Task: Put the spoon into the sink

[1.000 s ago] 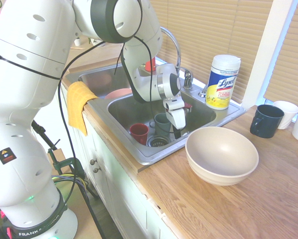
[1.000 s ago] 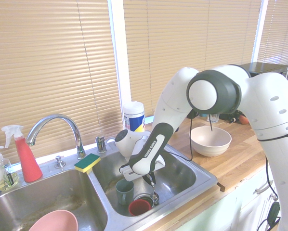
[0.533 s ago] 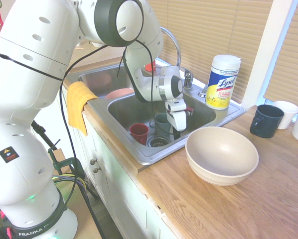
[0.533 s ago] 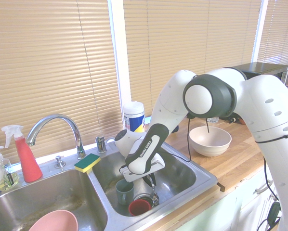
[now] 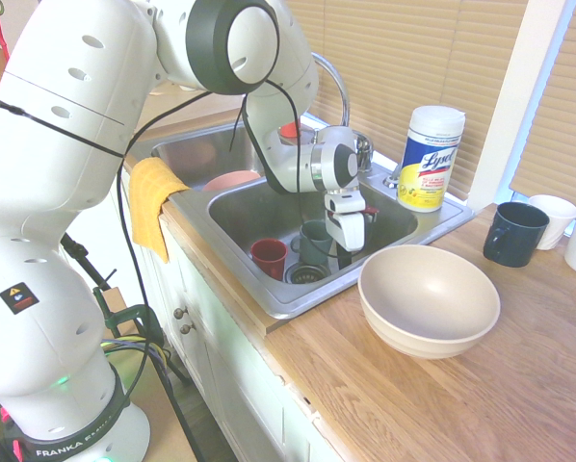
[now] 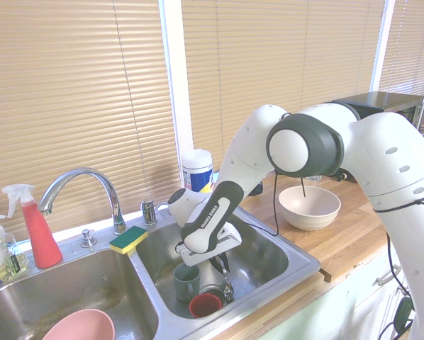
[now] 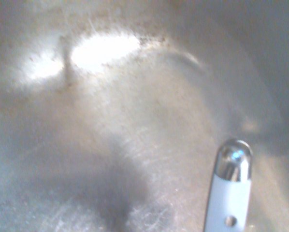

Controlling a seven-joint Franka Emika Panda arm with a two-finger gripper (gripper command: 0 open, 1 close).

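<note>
1. Wrist view shows the spoon (image 7: 230, 188) from close by: a white handle with a shiny metal end cap rising over the blurred steel floor of the sink (image 7: 110, 121).
2. My gripper (image 5: 344, 258) is clenched on the spoon, fingers pinched tight and pointing steeply down inside the sink's right-hand basin (image 5: 259, 217) as the first exterior view shows it.
3. From the second exterior view, my gripper (image 6: 222, 268) hangs low in that basin, just above the drain area; the spoon itself is too small to make out there.
4. Beside my fingers stand a green cup (image 5: 314, 238) and a red cup (image 5: 268, 257), both upright on the basin floor.
5. A beige bowl (image 5: 429, 300) sits on the wooden counter (image 5: 442, 395) just beside the sink's edge.
6. A Lysol canister (image 5: 429, 158) stands behind the sink, and a yellow cloth (image 5: 151, 204) drapes over its front rim.
</note>
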